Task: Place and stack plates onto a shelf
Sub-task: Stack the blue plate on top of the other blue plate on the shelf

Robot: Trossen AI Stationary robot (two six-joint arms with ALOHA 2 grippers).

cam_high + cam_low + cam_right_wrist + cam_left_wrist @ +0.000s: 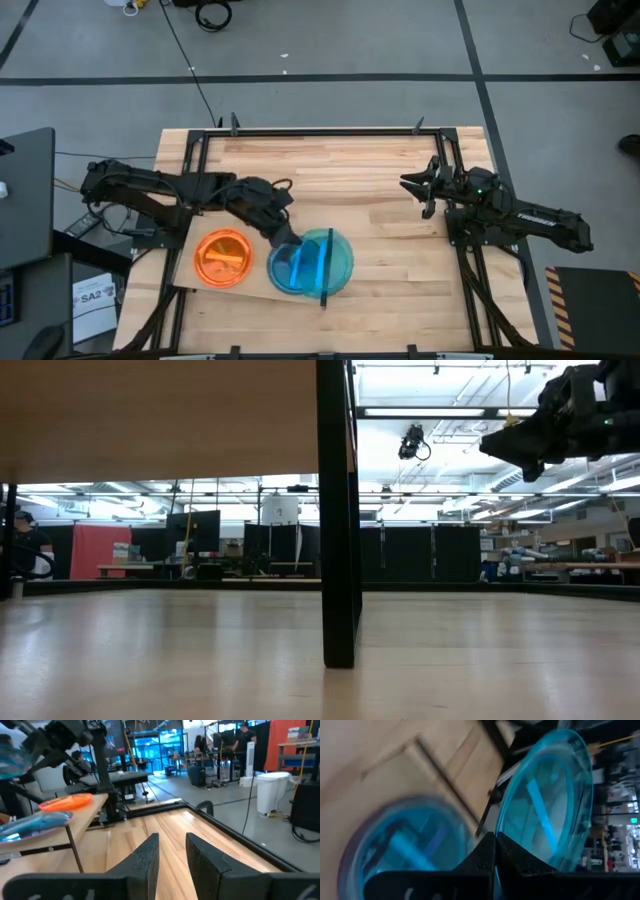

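Observation:
My left gripper [287, 240] is shut on a teal-blue plate [335, 260] above the right end of the shelf [185, 285], a pale panel with a black upright strip [447, 782]. A stack of blue plates [285, 272] lies flat on the shelf just under the held plate. An orange plate stack [223, 258] lies flat to its left. In the left wrist view the held plate [547, 795] stands beside the blue stack [405, 855]. My right gripper [425, 190] hangs open over the table's right half, away from the plates. My left gripper pinches the teal-blue plate by its rim [506, 851] between the two shut fingers [485, 851]. It comes slanting down from the table's far left. The plate is lifted clear of the shelf and tilted moderately above the blue stack.
A black metal frame [320, 130] runs round the tabletop. In the low view the shelf's underside [150, 410] and its black upright [338, 510] stand near the camera, with bare wood [380, 220] between the shelf and my right gripper [172, 855]. People stand in the room beyond.

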